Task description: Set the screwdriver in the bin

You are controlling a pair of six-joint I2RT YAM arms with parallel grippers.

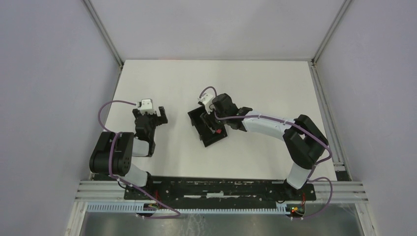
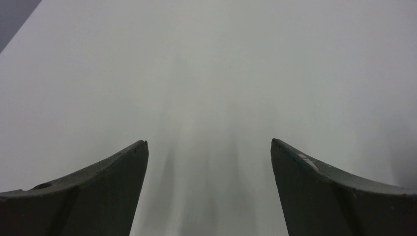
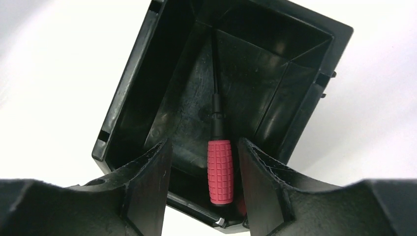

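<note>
The screwdriver [image 3: 220, 171] has a red gridded handle and a thin black shaft, and it lies inside the black bin [image 3: 125, 88] with its shaft pointing at the far wall. My right gripper [image 3: 203, 142] hangs over the bin's low near side, open. The handle sits in the gap between its fingers, nearer the right one, with a space showing on the left. From above, the bin [image 1: 196, 120] stands mid-table with the right gripper [image 1: 215, 123] over it and a red speck of the screwdriver [image 1: 217, 131]. My left gripper [image 1: 158, 115] is open over bare table, left of the bin.
The white table [image 1: 255, 83] is enclosed by grey walls and metal rails. In the left wrist view only blurred table surface shows between the left gripper's [image 2: 209, 141] spread fingers. The arm bases sit on the rail at the near edge [image 1: 221, 189].
</note>
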